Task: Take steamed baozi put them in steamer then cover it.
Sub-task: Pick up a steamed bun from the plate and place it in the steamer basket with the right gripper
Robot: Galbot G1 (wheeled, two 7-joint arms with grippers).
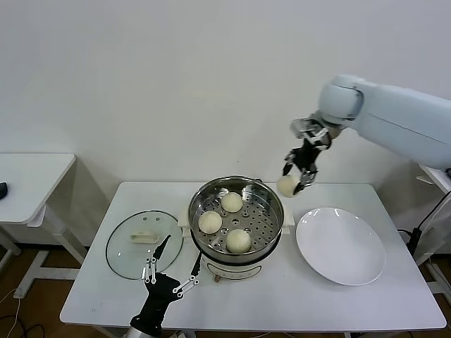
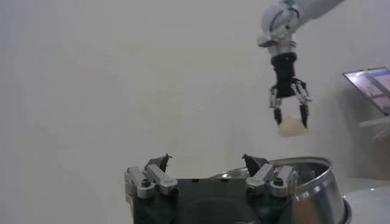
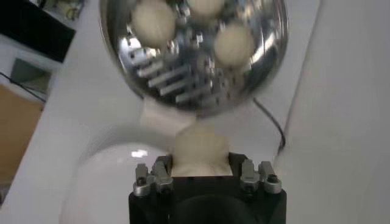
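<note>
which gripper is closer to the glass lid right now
Left. The left gripper hovers open at the near edge of the cover, between it and the steamer. The right gripper holds a baozi in the air off the steamer's far right rim.

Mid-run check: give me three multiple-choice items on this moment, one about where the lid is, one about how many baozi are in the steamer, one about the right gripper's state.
1. Where is the cover?
A. On the steamer
B. Flat on the table, at the steamer's left
C. On the white plate

2. How many baozi lie in the steamer?
A. Three
B. One
C. Four

3. What is the right gripper doing?
A. Hanging open and empty
B. Resting on the plate
C. Shut on a baozi in the air by the steamer's far right rim

Key: 1 B, the lid lies beside the pot; 2 A, three buns sit on the tray; 3 C, its fingers pinch the bun.
</note>
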